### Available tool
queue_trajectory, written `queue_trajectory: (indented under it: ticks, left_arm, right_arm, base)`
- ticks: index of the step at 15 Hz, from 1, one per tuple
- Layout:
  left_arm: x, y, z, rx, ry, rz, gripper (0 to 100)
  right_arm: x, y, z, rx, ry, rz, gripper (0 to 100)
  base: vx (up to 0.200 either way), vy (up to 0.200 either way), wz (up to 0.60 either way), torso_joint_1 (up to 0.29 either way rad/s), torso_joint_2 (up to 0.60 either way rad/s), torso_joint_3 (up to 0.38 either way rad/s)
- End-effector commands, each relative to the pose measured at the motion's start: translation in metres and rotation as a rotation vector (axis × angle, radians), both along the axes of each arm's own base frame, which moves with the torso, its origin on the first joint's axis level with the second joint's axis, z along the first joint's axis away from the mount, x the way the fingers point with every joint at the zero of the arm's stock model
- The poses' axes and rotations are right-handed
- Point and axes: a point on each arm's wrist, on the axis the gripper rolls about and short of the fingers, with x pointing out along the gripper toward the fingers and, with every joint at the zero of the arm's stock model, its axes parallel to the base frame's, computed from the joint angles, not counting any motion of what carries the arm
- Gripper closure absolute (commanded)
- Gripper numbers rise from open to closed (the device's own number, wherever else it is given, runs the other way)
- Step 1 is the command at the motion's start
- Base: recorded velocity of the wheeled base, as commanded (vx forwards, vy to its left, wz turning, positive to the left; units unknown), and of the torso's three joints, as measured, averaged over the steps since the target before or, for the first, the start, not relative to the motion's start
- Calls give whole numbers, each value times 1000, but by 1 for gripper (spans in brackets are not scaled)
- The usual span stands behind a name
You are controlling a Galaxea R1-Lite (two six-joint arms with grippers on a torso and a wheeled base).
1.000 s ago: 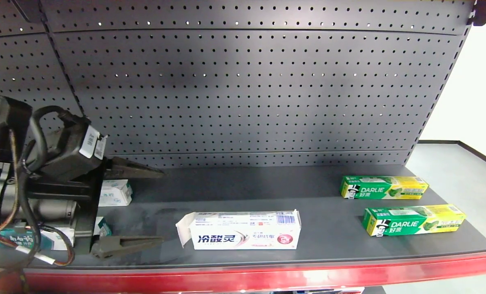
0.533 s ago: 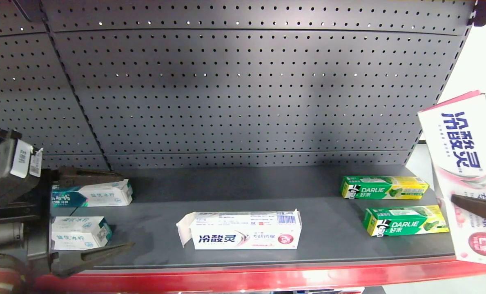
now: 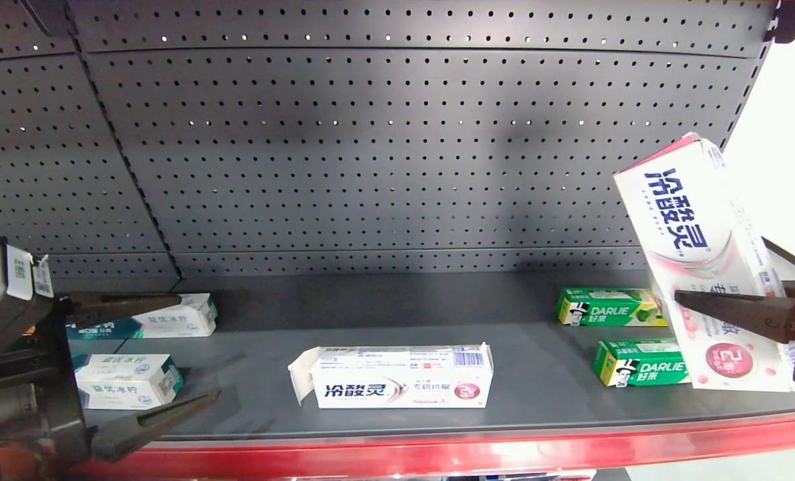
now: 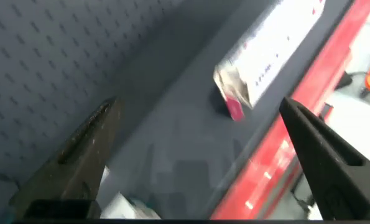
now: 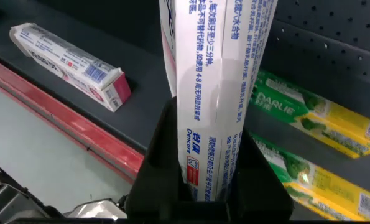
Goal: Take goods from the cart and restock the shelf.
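Right now your right gripper [image 3: 711, 308] is clamped on the held white box [image 3: 691, 234], which stands on end, leaning, at the right end of the shelf [image 3: 384, 300]. It partly covers the rear green box [image 3: 604, 306] and the front green box [image 3: 638, 364] lying there. Your left gripper [image 3: 199, 347] sits low at the shelf's left end, fingers spread wide, gripping nothing. The rear teal box [image 3: 170, 319] and front teal box [image 3: 127, 379] lie just beside it. The lying white box [image 3: 401, 377] rests flat by the middle of the front edge, one end flap open.
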Motion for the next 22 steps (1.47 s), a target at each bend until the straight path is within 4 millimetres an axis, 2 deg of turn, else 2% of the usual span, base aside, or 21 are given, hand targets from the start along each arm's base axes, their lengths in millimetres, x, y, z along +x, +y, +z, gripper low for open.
queue_trajectory:
  ticks: [1, 2, 3, 6, 11, 16, 19, 22]
  left_arm:
    - [-6, 0, -3, 0, -2, 0, 0]
    - [-16, 0, -6, -1, -9, 2, 0]
    - [-17, 0, -7, -1, -4, 2, 0]
    - [-24, 0, -16, -1, 16, 2, 0]
    - [-41, 1, -28, -3, 28, 6, 0]
    - [-58, 2, -36, -64, 55, 54, 0]
    - [-80, 3, -54, -78, 65, 71, 0]
    - [-90, 5, -66, -79, 73, 112, 0]
  right_arm:
    - [11, 6, -1, -10, 21, 12, 100]
    - [27, 15, -1, -105, -11, 51, 100]
    - [34, 18, 1, -141, -27, 73, 100]
    - [51, 38, 7, -185, -28, 148, 100]
    - [74, 48, 8, -339, -13, 271, 100]
    - [98, 57, 3, -344, -24, 325, 100]
    - [111, 65, 0, -364, -40, 390, 100]
    - [121, 72, -5, -386, -33, 469, 100]
  base:
    - [0, 0, 0, 0, 0, 0]
    - [0, 0, 0, 0, 0, 0]
    - [0, 0, 0, 0, 0, 0]
    - [0, 0, 0, 0, 0, 0]
    - [0, 0, 0, 0, 0, 0]
    - [0, 0, 0, 0, 0, 0]
    - [0, 0, 0, 0, 0, 0]
    - [0, 0, 0, 0, 0, 0]
